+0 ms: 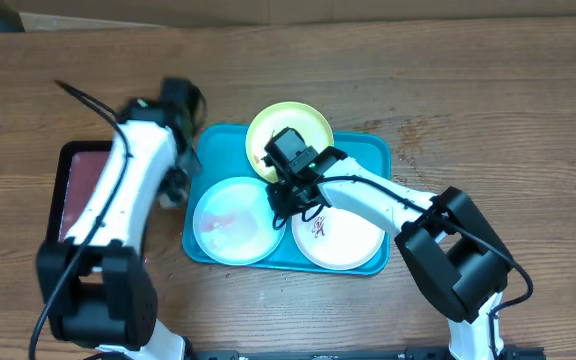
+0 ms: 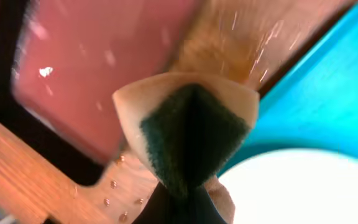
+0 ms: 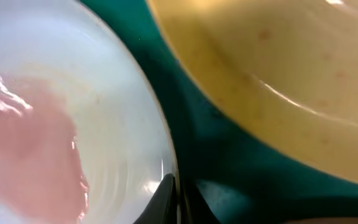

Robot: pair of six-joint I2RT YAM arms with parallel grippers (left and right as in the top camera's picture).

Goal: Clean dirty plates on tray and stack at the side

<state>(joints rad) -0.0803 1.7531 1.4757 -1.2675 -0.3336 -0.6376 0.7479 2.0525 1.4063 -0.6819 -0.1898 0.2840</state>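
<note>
I see a brown wooden worktop (image 1: 468, 90) filling nearly my whole overhead feed, its grain running side to side. A dark speckled stain (image 1: 408, 135) marks it right of centre. A pale strip (image 1: 318, 8) runs along the far edge. On my left wrist feed, small drops (image 2: 112, 184) glisten on the wood.

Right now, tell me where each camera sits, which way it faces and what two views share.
Overhead: above the table, facing straight down on the turquoise tray; both arms show.
Left wrist: faces down past left fingers, shut on a sponge, toward the maroon tray.
Right wrist: low over the tray; shut right fingers show.
Shared: the pale blue plate.
</note>
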